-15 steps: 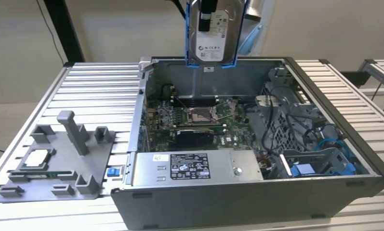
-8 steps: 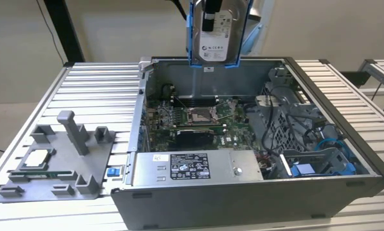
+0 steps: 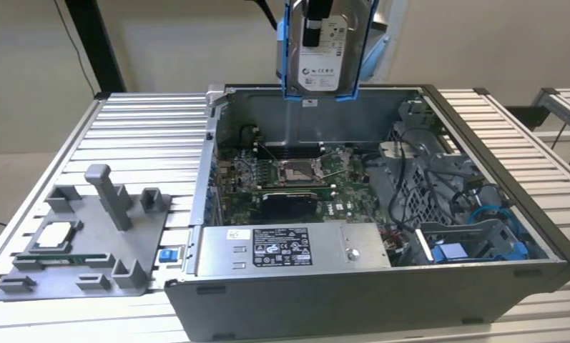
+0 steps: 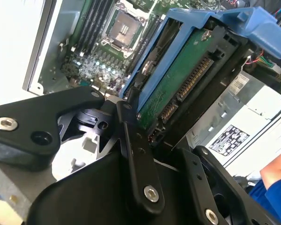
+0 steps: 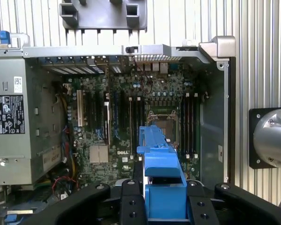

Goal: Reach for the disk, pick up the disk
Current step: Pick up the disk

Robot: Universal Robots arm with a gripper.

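- Disk (image 3: 321, 61): a flat rectangular silver-grey metal hard drive with a white printed label and blue plastic rails along both long sides. In the exterior view it hangs in the air above the far wall of the open grey metal computer case (image 3: 342, 307), clear of everything inside.
- Orientation: the drive's long axis is upright and its labelled face looks toward the near side. In the second wrist view its green circuit-board underside (image 4: 178, 84) and connector row face the camera.
- Gripper (image 5: 163, 208): the black gripper is closed onto the drive from above. One black finger (image 3: 313, 28) runs down the middle of the labelled face. In the first wrist view the blue rail end sits tight between the two finger linkages with no gap to be seen. Judged from this, the grasp is across the broad faces and carries the drive's full weight.
- Key relation: the drive lies straight below the gripper, in line with the fingers, so tool and drive share one vertical axis over the case.
- Below the drive: the green motherboard (image 5: 112, 122) with its square silver processor socket (image 5: 161, 122).
- Near side of the case: a grey metal power supply box (image 3: 285, 246) with a black-and-white label.
- Surroundings: the case stands on a slatted aluminium table (image 3: 141, 121). Toward the exterior view's left lies a grey plastic fixture tray (image 3: 122, 250) holding a small square silver processor chip (image 3: 56, 234), well apart from the drive.
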